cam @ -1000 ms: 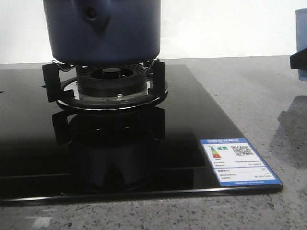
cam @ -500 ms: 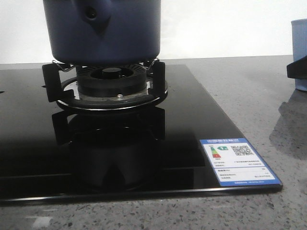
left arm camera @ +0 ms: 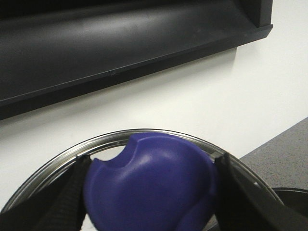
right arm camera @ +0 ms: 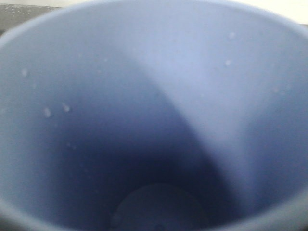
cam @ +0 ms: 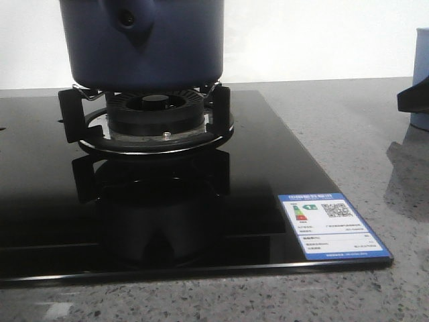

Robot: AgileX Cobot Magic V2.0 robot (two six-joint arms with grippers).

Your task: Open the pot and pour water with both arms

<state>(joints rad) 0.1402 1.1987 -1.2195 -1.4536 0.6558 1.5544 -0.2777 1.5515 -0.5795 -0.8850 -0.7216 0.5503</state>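
Observation:
The dark navy pot (cam: 144,47) stands on the burner grate (cam: 155,124); its top is cut off in the front view. In the left wrist view my left gripper (left arm camera: 150,195) is shut on the lid's blue knob (left arm camera: 154,173), one black finger (left arm camera: 65,202) on each side, with the lid's metal rim (left arm camera: 57,156) behind. Whether the lid rests on the pot is hidden. A pale blue cup (cam: 422,74) shows at the front view's right edge with my right gripper (cam: 412,99) at its side. The cup's inside (right arm camera: 154,96) fills the right wrist view and hides the fingers.
A black glass cooktop (cam: 268,168) with a blue-edged energy label (cam: 333,226) lies on the grey speckled counter (cam: 362,134). A white wall stands behind. A dark range hood (left arm camera: 120,43) hangs above in the left wrist view.
The pale blue cup and my right gripper have shifted at the right edge, lower and then farther right. The pot and burner have not moved.

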